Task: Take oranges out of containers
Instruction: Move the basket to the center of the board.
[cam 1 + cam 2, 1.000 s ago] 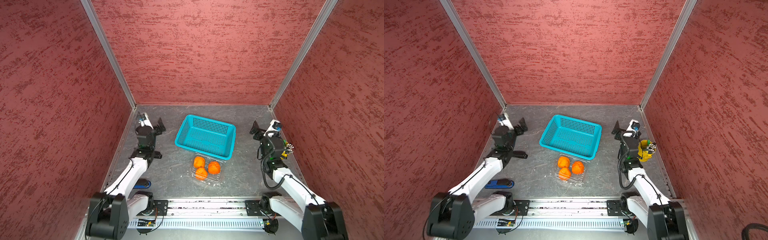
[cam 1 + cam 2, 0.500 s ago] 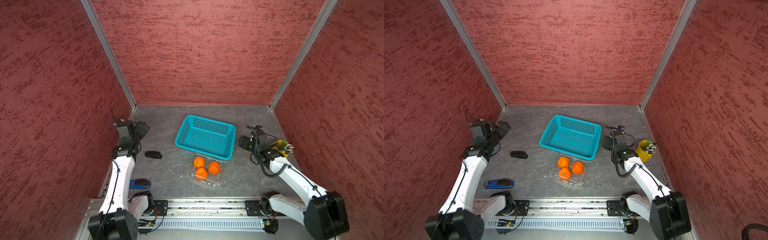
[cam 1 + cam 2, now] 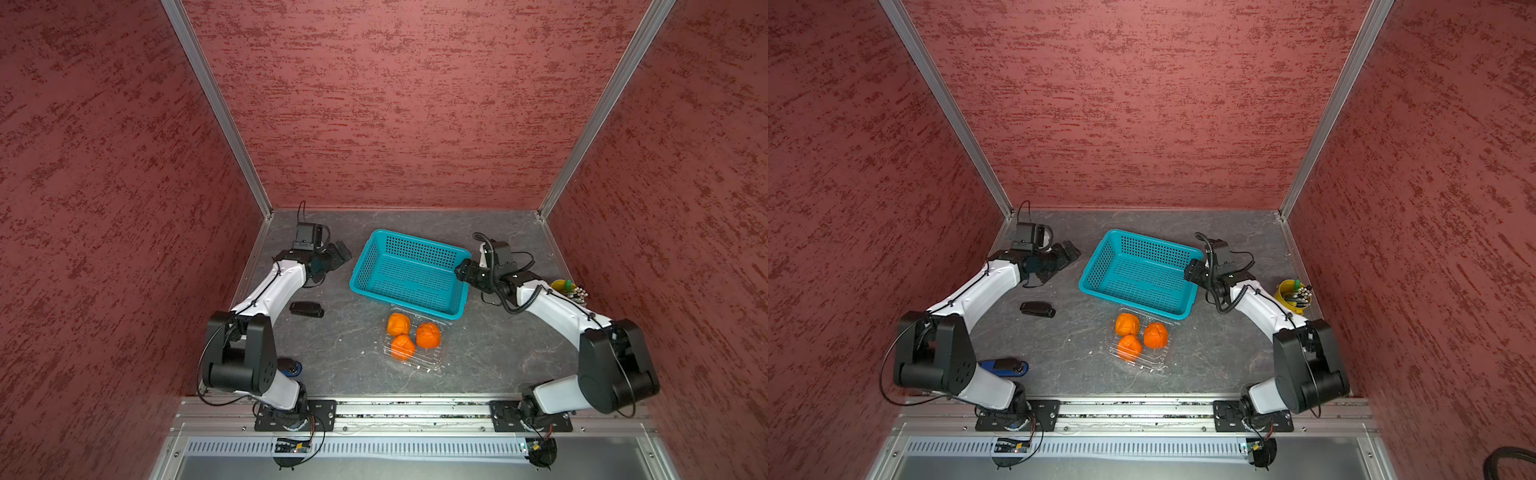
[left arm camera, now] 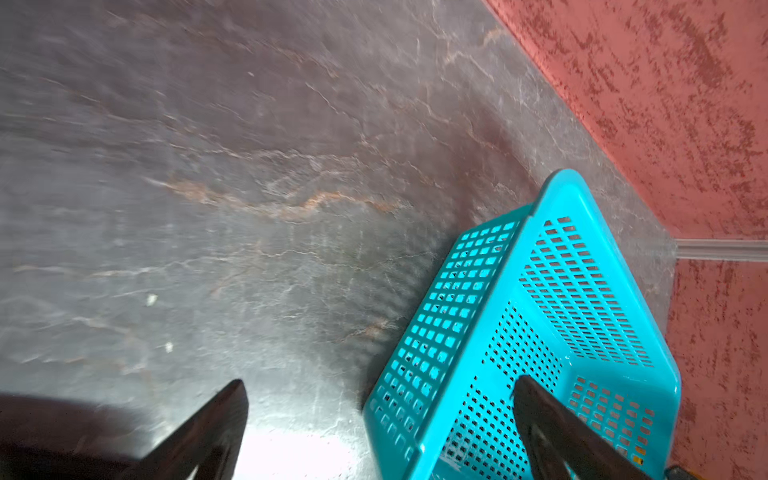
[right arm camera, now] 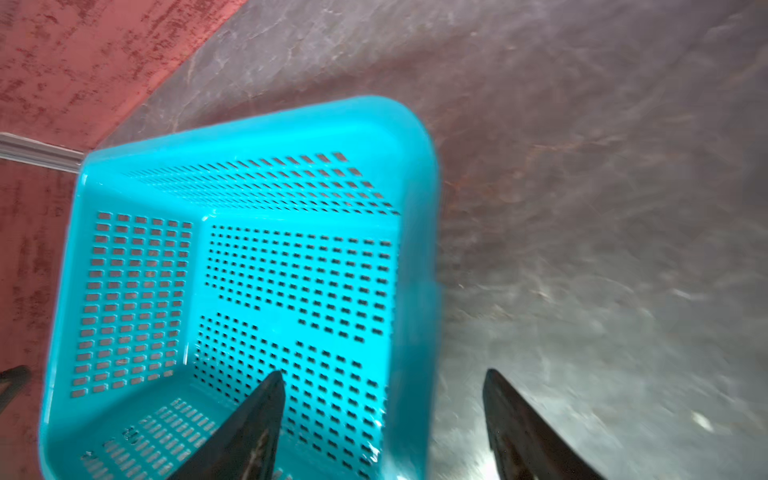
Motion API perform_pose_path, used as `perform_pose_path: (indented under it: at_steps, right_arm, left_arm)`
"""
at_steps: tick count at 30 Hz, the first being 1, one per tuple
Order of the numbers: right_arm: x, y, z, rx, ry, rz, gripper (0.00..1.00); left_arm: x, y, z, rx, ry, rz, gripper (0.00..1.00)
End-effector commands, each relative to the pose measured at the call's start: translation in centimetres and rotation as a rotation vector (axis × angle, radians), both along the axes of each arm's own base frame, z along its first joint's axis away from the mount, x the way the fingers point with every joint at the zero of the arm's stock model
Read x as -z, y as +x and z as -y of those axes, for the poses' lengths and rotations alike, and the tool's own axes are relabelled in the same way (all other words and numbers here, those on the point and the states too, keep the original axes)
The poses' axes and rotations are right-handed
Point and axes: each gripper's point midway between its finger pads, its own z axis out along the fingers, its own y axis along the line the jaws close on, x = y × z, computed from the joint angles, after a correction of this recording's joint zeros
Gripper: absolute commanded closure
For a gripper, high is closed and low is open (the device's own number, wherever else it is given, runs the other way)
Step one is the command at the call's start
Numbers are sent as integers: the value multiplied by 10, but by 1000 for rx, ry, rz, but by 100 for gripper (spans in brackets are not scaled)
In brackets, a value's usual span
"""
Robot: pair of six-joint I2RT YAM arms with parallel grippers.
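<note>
Oranges [image 3: 409,336]: three, in the clear tray [image 3: 434,365], just before the teal basket [image 3: 415,241].
Left gripper [image 3: 341,252]: spread wide, empty, beside the basket.
Right gripper [image 3: 460,271]: jaws apart, astride the basket wall.
Technique: descend over one fruit; pinch gently, since the thin tray may lift.

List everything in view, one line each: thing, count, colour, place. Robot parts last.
oranges: three, orange, in the container
container: one, clear plastic, just in front of the basket
basket: one, teal, mid-table, nothing inside
black object: one, black, table's left side
blue object: one, blue and black, by the left arm's base
cup of pens: one, yellow, table's right edge
table: one, grey marbled
walls: three, red textured
left gripper: one, black, jaws open, by the basket's left end
right gripper: one, black, jaws open, at the basket's right wall
</note>
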Motion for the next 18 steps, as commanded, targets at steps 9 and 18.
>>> perform_pose_path:
  at_steps: [9, 18]
  right_arm:
    - [-29, 85, -37, -60, 90, 64, 56]
    - [-33, 144, -19, -14, 121, 82, 43]
  left_arm:
    - [1, 50, 90, 206, -169, -10, 16]
    - [-1, 92, 103, 218, -200, -6, 13]
